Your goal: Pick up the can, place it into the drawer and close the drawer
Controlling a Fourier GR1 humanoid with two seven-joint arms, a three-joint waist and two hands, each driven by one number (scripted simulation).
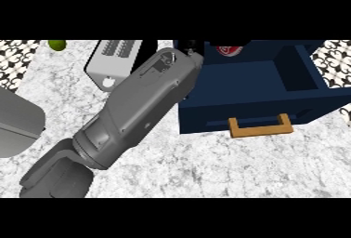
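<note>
Dark blue open drawer (260, 79) with tan wooden handle (260, 126) on speckled white stone counter (205, 167). Red-topped can (229, 49) inside, at back edge. Grey forearm (137, 107) reaching toward drawer's back left corner; black hand (190, 45) barely visible, fingers impossible to judge. Green fruit (57, 44) top left.

You see a navy-blue drawer (274, 88) with a tan handle (260, 126) on white-grey marbled counter (205, 167); inside it a red-and-white can (228, 49); left of it a grey forearm (137, 111), beyond that a yellow-green fruit (57, 44).
</note>
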